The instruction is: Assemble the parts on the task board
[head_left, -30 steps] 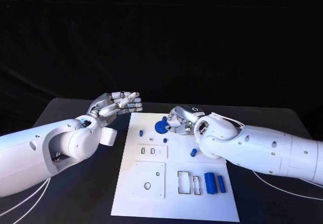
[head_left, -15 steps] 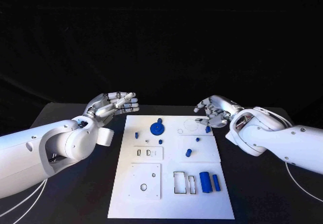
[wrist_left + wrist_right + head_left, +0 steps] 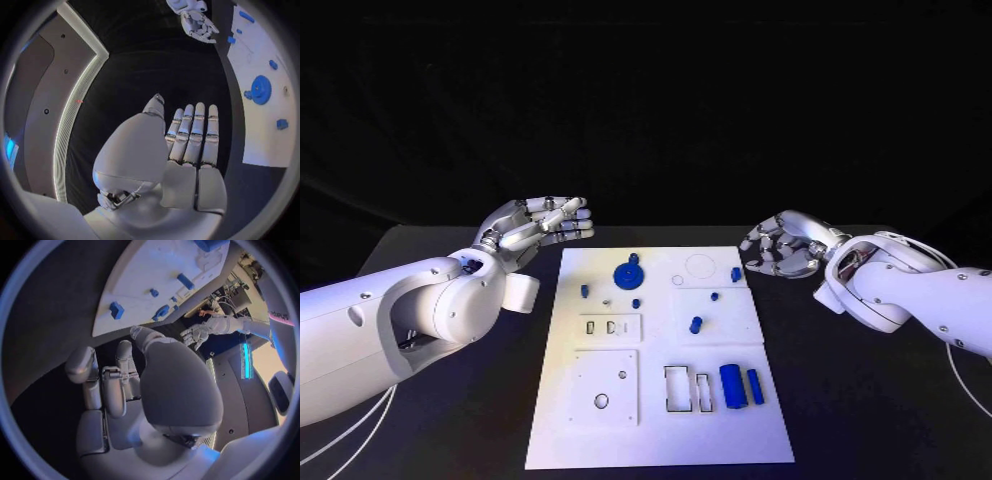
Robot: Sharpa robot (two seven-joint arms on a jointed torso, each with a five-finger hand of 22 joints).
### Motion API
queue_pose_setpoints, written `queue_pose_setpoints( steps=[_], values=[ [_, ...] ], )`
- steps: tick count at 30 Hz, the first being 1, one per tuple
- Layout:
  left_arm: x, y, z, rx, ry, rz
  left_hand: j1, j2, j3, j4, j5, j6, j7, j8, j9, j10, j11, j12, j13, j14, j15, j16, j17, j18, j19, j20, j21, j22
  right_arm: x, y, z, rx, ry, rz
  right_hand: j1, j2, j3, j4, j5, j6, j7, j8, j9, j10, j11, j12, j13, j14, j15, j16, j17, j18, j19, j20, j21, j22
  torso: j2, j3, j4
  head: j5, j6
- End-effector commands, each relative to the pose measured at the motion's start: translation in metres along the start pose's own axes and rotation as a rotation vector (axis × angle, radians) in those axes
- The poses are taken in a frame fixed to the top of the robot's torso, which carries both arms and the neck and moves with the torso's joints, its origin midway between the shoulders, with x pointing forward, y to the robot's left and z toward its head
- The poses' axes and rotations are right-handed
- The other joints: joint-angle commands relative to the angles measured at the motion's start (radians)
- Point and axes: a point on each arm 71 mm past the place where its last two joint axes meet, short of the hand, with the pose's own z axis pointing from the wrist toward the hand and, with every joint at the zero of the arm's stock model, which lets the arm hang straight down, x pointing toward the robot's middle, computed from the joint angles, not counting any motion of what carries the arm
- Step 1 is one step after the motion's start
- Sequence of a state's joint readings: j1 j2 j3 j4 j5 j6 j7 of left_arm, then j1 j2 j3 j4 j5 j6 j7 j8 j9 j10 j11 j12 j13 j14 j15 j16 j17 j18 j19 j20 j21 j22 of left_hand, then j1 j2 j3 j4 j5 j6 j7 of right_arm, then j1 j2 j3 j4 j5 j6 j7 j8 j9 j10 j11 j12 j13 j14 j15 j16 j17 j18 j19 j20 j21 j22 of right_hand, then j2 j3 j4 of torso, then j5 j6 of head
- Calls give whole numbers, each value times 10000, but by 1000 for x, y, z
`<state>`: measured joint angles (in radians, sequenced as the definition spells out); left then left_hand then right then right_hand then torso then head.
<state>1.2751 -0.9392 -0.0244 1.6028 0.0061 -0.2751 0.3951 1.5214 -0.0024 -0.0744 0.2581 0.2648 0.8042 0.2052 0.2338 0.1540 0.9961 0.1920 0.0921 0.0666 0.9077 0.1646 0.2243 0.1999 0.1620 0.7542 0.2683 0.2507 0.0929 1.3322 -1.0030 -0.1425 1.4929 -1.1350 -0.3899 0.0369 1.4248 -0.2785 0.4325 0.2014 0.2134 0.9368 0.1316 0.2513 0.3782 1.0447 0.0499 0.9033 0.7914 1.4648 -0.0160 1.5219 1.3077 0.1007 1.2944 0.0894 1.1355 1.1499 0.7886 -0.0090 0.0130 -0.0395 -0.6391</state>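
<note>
The white task board (image 3: 661,420) lies in the middle of the black table. A blue gear (image 3: 629,272) sits near its far left corner, also seen as the blue gear (image 3: 260,90) in the left wrist view. Small blue pieces (image 3: 695,324) are scattered over the far half, one near the edge (image 3: 116,309). Two blue cylinders (image 3: 741,385) lie side by side near the front right. My left hand (image 3: 538,225) hovers off the board's far left corner, fingers straight and empty (image 3: 187,145). My right hand (image 3: 783,245) floats off the far right corner, fingers loosely bent, holding nothing (image 3: 119,385).
The board carries raised square plates (image 3: 606,385) with holes and rectangular slots (image 3: 687,388) on its near half. Bare black table (image 3: 877,400) lies to both sides of the board. Each wrist view shows the other hand in the distance.
My right hand has left the blue gear and drawn back to the right, off the board. The gear stays on the board. My left hand has hardly moved.
</note>
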Motion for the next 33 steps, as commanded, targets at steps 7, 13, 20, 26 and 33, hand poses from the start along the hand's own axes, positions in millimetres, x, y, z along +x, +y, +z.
queue_pose_setpoints(
  steps=[7, 13, 20, 26, 33],
  values=[
    [2, -1, 0, 42, 234, -116, -13, 79, -54, 12, -23, -92, 278, -41, 8, 26, 30, -39, 4, -76, -13, -36, 9, 187, 3, 36, -37, -9, 17, -6, 6, -180, 605, -208, -116, -100, -79, -24, 137, -295, 49, -147, -21, 568, 31, 585, 521, 653, -3, 51, 1247, 105, 141, 10, 184, 218, 12, -24, 15, -22, -85],
    [2, 0, 0, 41, 237, -117, -13, 79, -54, 12, -23, -92, 278, -41, 8, 26, 30, -39, 4, -76, -13, -36, 9, 187, 3, 36, -37, -9, 26, -7, 9, -84, 770, -168, -162, -75, -202, -74, 223, -402, 63, -201, -32, 1270, 45, 1595, 1518, 783, 7, 186, 1637, 25, 389, 17, 510, 544, 11, -27, 30, 2, -107],
    [1, -1, 0, 41, 213, -108, -13, 79, -54, 12, -23, -92, 278, -41, 8, 26, 30, -39, 4, -76, -13, -36, 9, 187, 3, 36, -37, -9, 30, -9, 10, 68, 885, -202, -227, -28, -387, -111, 255, -484, 85, -245, -55, 1954, 70, 2804, 2738, 941, 32, 361, 2184, -67, 658, 36, 892, 931, -3, -43, 2, 2, -147],
    [1, -1, 0, 41, 213, -108, -13, 79, -54, 12, -23, -92, 278, -41, 8, 26, 30, -39, 4, -76, -13, -36, 9, 187, 3, 36, -37, -9, 32, -11, 11, 159, 896, -235, -239, -6, -413, -109, 270, -484, 87, -244, -58, 2050, 72, 2986, 2923, 975, 35, 398, 2309, -91, 722, 39, 990, 1029, 0, -37, 11, 7, -151],
    [1, -1, 0, 40, 212, -108, 8, 94, -74, -2, -21, -93, 276, -36, 14, 38, 29, -56, 6, -79, -11, -51, 17, 188, 6, 39, -46, -22, 35, -12, 13, 236, 847, -251, -295, 79, -413, -61, 353, -425, 82, -214, -52, 2223, 69, 3285, 3225, 1018, 34, 445, 2471, -121, 816, 41, 1123, 1163, -1, -40, 16, 12, -155]
  ],
)
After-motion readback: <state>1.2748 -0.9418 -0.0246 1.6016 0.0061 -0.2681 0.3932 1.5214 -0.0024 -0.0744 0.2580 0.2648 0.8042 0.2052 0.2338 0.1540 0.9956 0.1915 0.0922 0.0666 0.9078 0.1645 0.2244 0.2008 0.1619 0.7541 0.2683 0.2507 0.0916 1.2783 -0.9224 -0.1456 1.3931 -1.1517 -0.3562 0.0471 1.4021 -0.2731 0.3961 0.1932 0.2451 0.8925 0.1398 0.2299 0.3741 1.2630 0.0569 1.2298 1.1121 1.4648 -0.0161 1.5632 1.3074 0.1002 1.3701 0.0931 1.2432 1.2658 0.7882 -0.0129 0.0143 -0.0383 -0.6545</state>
